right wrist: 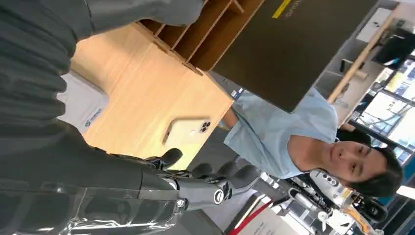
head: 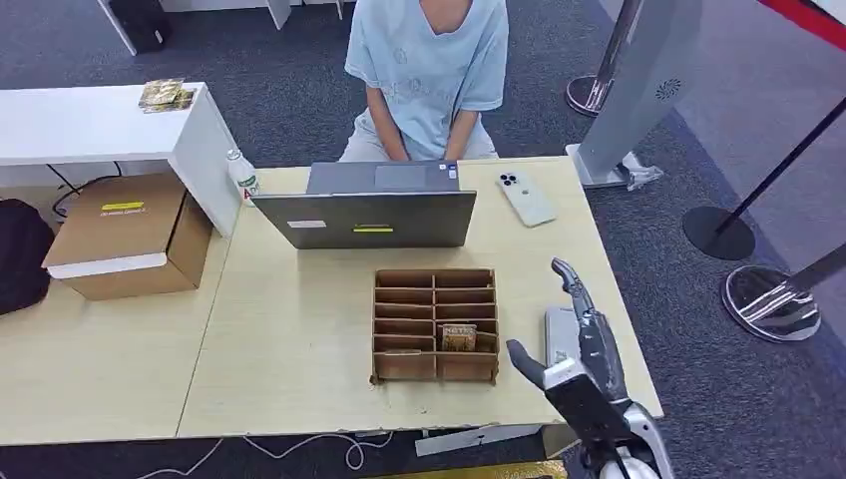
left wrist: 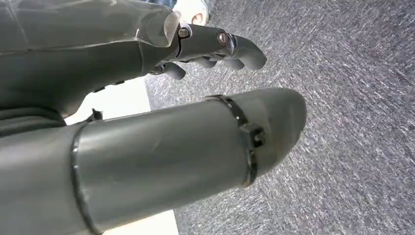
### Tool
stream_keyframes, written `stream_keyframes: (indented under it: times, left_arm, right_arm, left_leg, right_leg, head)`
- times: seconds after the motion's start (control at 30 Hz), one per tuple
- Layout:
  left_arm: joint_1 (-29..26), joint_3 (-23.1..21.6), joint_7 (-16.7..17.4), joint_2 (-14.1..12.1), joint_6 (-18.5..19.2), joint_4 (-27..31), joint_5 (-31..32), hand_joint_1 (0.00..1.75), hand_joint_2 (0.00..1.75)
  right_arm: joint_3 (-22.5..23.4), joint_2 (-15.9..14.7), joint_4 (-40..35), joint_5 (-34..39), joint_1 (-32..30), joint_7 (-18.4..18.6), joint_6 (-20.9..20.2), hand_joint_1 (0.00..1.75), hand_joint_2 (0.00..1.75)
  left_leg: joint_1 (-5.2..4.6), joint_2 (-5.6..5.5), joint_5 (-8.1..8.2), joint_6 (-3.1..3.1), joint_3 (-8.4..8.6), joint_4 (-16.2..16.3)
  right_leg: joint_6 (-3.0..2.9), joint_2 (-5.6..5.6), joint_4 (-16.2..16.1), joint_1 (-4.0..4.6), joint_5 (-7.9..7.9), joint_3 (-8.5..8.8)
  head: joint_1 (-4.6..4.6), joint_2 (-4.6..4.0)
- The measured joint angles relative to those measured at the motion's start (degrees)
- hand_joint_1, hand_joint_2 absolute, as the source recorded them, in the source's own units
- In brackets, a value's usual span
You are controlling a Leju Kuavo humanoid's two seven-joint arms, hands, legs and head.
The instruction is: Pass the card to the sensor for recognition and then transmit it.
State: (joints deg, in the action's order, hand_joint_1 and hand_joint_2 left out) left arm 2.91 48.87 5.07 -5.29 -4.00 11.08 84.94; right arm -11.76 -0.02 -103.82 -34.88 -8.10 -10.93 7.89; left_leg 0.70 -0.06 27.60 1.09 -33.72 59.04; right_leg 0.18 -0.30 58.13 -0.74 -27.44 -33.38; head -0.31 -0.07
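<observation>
**A:** Start at the robot's right hand (head: 576, 334). How does it stand?

**B:** It is raised over the near right corner of the pale wooden bench (head: 289, 349), fingers stretched forward and apart, thumb stuck out to its left, holding nothing. Under it lies a flat white-grey sensor pad (head: 561, 332), partly covered by the hand.

**A:** And the card?

**B:** The small brown printed card (head: 459, 337) stands upright in the brown wooden slotted rack (head: 435, 324), in a near right compartment. From the hand it lies to the left, close by, about level with the fingers (the thumb tip already aims roughly toward that end of the rack).

**A:** Which arm is nearer?

**B:** The right, plainly. The left hand (left wrist: 215, 46) hangs beside the bench edge over grey carpet, fingers loosely curled around nothing.

**A:** How does the card lie?

**B:** On edge, its face turned toward the robot, its long axis running left to right along the slot, its top edge sticking up above the divider. I judge the coming move to be a short sideways reach to the left, then a pinch from above on that top edge.
</observation>
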Motion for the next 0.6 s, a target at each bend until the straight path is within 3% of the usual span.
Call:
stream_keyframes:
  times: [0.07,0.1,0.13,0.17,0.2,0.27,0.43,0.5,0.6]
  left_arm:
    - [0.02,-0.55,-0.48,-0.02,0.18,0.0,0.0,0.0,0.0]
    - [0.02,-0.7,-0.68,-0.02,0.31,0.0,0.0,0.0,0.0]
    - [0.0,-0.85,-0.79,-0.02,0.48,-0.02,0.0,0.0,0.0]
    - [0.01,-0.9,-0.79,-0.02,0.64,0.0,0.0,0.0,0.0]
    - [0.03,-0.9,-0.66,0.0,0.7,0.0,0.0,0.0,0.0]
    - [0.01,-0.9,-0.37,0.0,0.81,0.0,-0.02,0.0,0.0]
    - [-0.07,-3.11,-2.32,0.09,3.37,0.0,0.0,0.0,0.0]
    - [-0.09,-4.29,-2.8,0.31,3.89,0.0,0.0,0.0,0.0]
    - [-0.11,-5.61,-3.22,0.57,4.33,-0.02,0.0,0.0,0.0]
  right_arm:
    - [-0.2,-0.02,0.35,-1.83,0.23,0.26,0.13,0.26,1.75]
    - [-0.29,-0.02,0.53,-3.03,0.37,0.57,0.35,0.45,1.75]
    - [-0.44,-0.09,0.81,-5.31,0.57,1.21,0.77,0.45,1.75]
    - [-0.57,-0.11,1.11,-7.08,0.78,1.75,1.09,0.56,1.75]
    - [-0.68,-0.13,1.46,-8.66,0.92,2.27,1.4,0.4,1.75]
    - [-1.01,-0.13,1.97,-10.54,1.1,2.93,1.81,0.33,1.75]
    - [-2.03,-0.13,3.19,-14.15,1.85,3.59,1.66,0.47,1.75]
    - [-2.36,-0.13,3.67,-15.99,2.18,4.07,1.62,0.3,1.75]
    - [-3.1,-0.13,4.33,-17.86,2.47,4.61,1.68,0.37,1.75]
  left_leg:
    - [0.0,0.0,0.0,0.0,0.0,0.0]
    - [0.0,0.0,0.0,0.0,0.0,0.0]
    - [0.0,0.0,0.0,0.0,0.01,0.0]
    - [0.0,0.0,0.0,0.0,0.01,0.0]
    - [0.0,0.0,0.0,0.0,0.01,0.0]
    - [0.0,0.0,0.0,0.0,0.01,0.0]
    - [0.0,0.0,0.0,0.0,0.0,0.0]
    - [0.0,0.0,0.0,0.0,0.0,0.0]
    - [0.0,-0.01,0.0,0.0,-0.01,0.0]
  right_leg:
    - [0.0,0.0,0.0,0.0,0.0,0.01]
    - [0.0,0.0,0.0,0.0,0.0,0.01]
    - [0.0,0.0,0.0,0.0,0.0,0.01]
    - [0.0,0.0,0.0,0.0,0.0,0.01]
    - [0.0,0.0,0.0,0.0,0.0,0.01]
    - [0.0,0.0,0.0,0.0,0.0,0.01]
    - [0.0,0.0,0.0,0.0,0.0,0.01]
    - [0.0,-0.01,0.0,0.0,0.0,0.01]
    - [0.0,-0.01,0.0,0.0,0.0,0.01]
  head:
    - [0.0,0.0]
    - [0.0,0.0]
    - [0.0,0.0]
    - [0.0,0.0]
    - [0.0,0.0]
    - [0.0,0.0]
    - [-0.02,0.0]
    - [0.0,0.0]
    - [0.0,0.0]
